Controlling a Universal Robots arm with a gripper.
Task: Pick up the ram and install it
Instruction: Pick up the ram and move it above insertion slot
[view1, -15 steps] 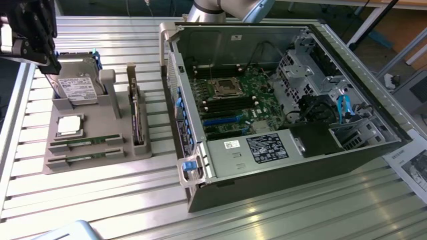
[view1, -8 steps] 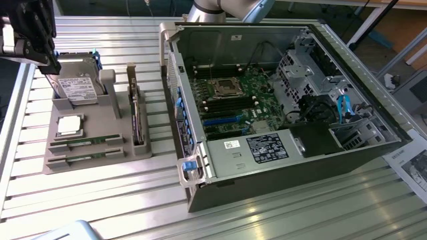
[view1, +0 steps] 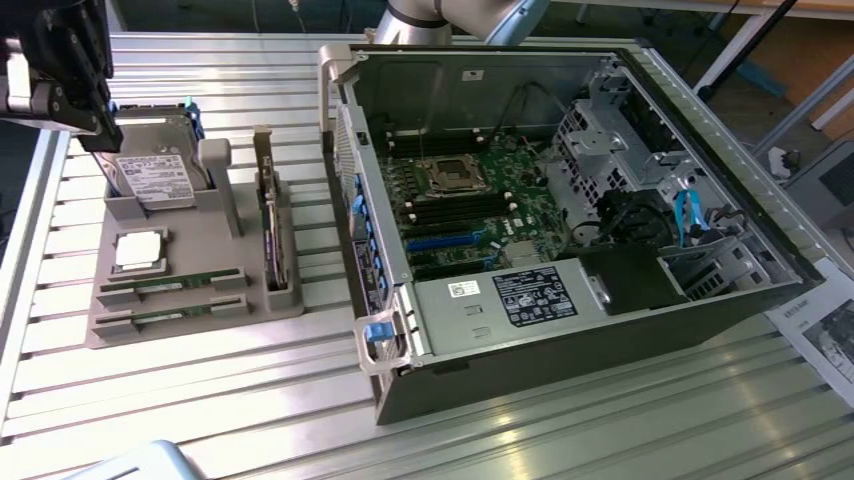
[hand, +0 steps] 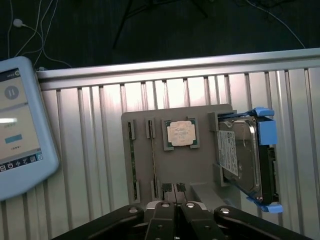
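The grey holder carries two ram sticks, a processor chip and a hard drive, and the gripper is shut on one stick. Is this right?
Not quite. The gripper is shut, but on nothing: the wrist view shows its fingers meeting with no stick between. The ram and a second stick both lie in the grey holder, beside the processor chip and the hard drive.

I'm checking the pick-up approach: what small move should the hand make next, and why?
Probably shift the hand across the tray toward the first ram stick. The hand is shut and empty, hanging by the hard drive, while that stick and the second ram stick lie in their slots beyond the processor.
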